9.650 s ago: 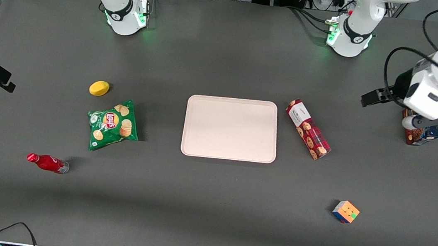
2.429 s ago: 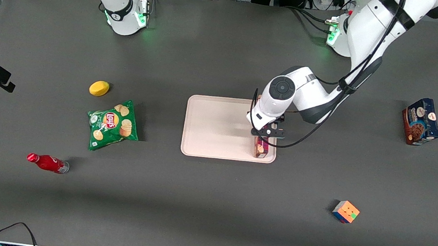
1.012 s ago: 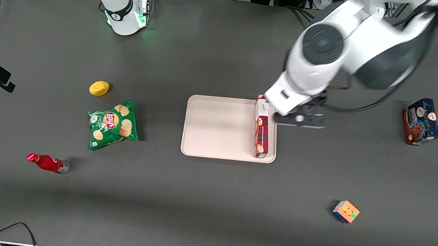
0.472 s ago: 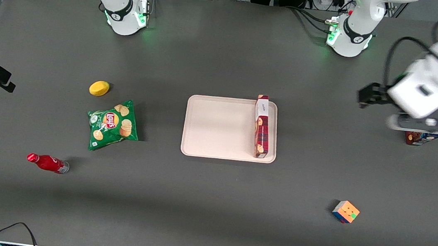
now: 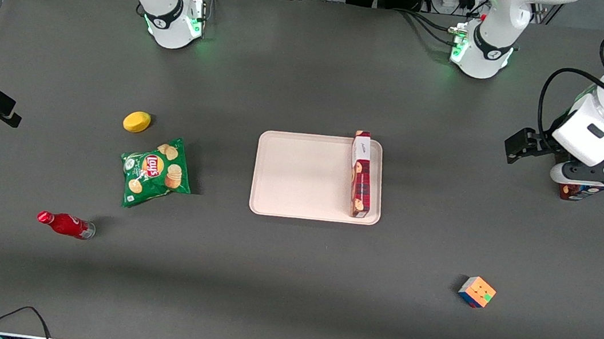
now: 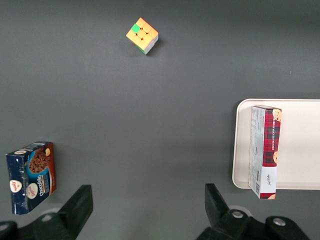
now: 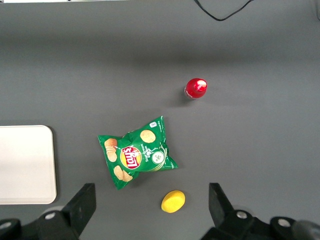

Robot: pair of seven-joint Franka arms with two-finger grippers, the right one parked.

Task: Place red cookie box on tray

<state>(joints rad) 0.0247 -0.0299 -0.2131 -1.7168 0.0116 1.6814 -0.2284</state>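
**Red cookie box lying on the tray, gripper away and empty**

Dark grey counter (image 5: 288, 283) carrying everything. Near its middle, the pale pinkish-cream tray (image 5: 301, 175), flat, with rounded corners and a low rim. On the tray, along the edge toward the working arm's end, the red cookie box (image 5: 360, 175), lying on a long side, white label end farther from the front camera and reaching just over the rim there. In the left wrist view, same box (image 6: 265, 150) inside the tray (image 6: 300, 145), close against its rim.

Toward the working arm's end of the counter, the gripper (image 5: 600, 171) raised above the blue-and-brown cookie box (image 5: 575, 191), well apart from the tray. Fingers (image 6: 214, 200) spread wide, holding nothing.

Toward the parked arm's end: green chip bag (image 5: 156, 171), red bottle (image 5: 64, 224) standing upright, yellow lemon-like object (image 5: 136, 121). Nearer to the front camera than the tray, a colourful puzzle cube (image 5: 476, 292).
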